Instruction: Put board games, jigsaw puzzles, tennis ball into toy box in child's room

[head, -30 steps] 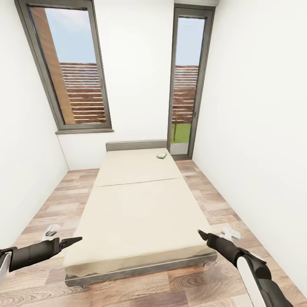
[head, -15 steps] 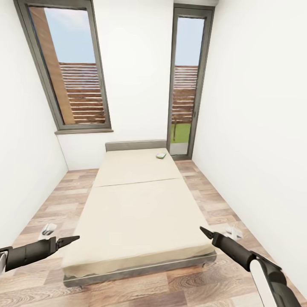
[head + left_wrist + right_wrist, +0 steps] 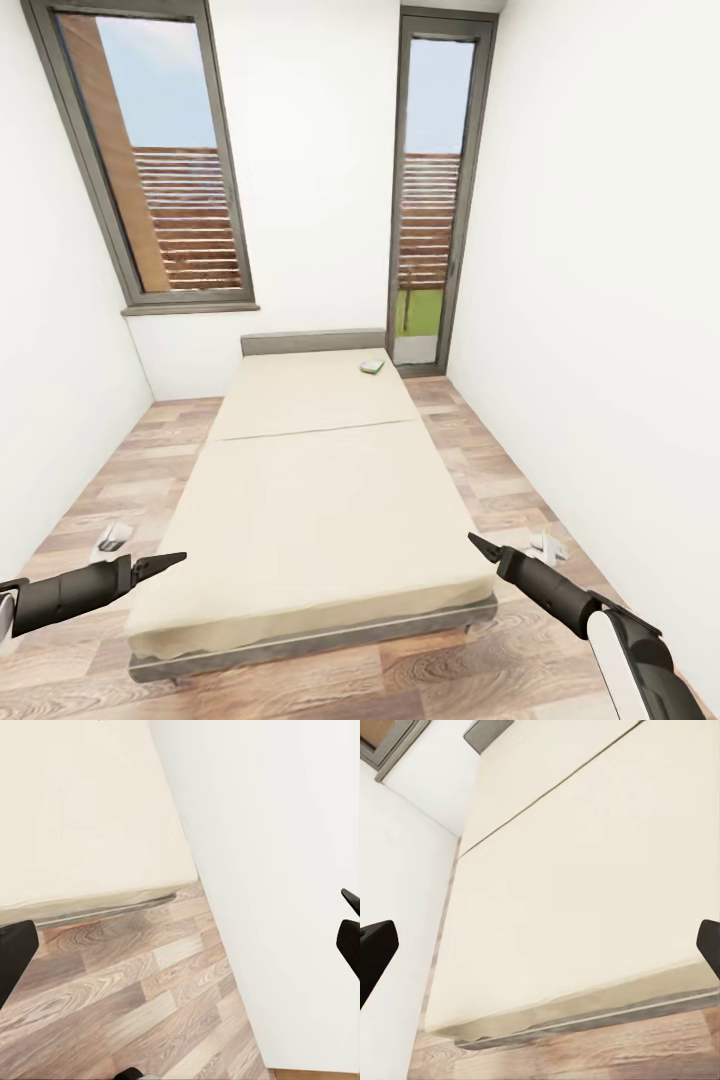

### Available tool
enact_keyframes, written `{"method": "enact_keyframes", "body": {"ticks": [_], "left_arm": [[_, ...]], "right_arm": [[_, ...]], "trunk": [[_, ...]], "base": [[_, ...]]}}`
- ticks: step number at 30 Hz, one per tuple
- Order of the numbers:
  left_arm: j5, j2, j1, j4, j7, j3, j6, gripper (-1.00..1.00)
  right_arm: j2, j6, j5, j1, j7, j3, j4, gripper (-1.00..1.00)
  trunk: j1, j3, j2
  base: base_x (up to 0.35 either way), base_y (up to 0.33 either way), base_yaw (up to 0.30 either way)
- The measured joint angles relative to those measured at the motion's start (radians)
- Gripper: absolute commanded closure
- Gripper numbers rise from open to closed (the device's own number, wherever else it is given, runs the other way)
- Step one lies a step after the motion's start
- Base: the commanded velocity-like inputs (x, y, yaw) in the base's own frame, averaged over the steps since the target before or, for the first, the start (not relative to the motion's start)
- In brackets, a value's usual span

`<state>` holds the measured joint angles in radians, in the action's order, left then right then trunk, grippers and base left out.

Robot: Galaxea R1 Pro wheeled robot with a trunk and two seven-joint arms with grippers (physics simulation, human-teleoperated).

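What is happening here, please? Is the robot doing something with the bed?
The robot stands at the foot of the bed in a narrow room, facing it, with both arms held low and forward. The left gripper and the right gripper are open and hold nothing. One small green-white board game lies at the far end of the mattress, near the headboard, well away from both grippers. Nothing is being handled at this moment.
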<state>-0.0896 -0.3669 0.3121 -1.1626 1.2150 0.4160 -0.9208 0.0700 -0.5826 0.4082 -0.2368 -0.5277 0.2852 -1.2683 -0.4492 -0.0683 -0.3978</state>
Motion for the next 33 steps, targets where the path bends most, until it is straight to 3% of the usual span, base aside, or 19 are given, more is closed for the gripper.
{"method": "enact_keyframes", "body": {"ticks": [12,27,33], "left_arm": [[0.0,0.0,0.0,0.0,0.0,0.001,0.001,-1.0],[0.0,0.0,0.0,0.0,0.0,0.001,0.001,-1.0],[-0.001,0.0,0.0,0.0,0.0,0.001,0.001,-1.0]], "right_arm": [[-0.001,0.0,-0.008,0.0,0.003,-0.002,0.001,-1.0],[-0.002,0.001,-0.013,0.0,0.008,-0.011,0.005,-1.0],[-0.001,0.0,-0.013,0.0,0.007,-0.01,0.024,-1.0]], "trunk": [[0.0,0.0,0.0],[0.0,0.0,0.0],[0.0,0.0,0.0]], "base": [[0.139,-0.19,0.0],[0.022,-0.025,0.0],[0.001,-0.145,0.151]]}}
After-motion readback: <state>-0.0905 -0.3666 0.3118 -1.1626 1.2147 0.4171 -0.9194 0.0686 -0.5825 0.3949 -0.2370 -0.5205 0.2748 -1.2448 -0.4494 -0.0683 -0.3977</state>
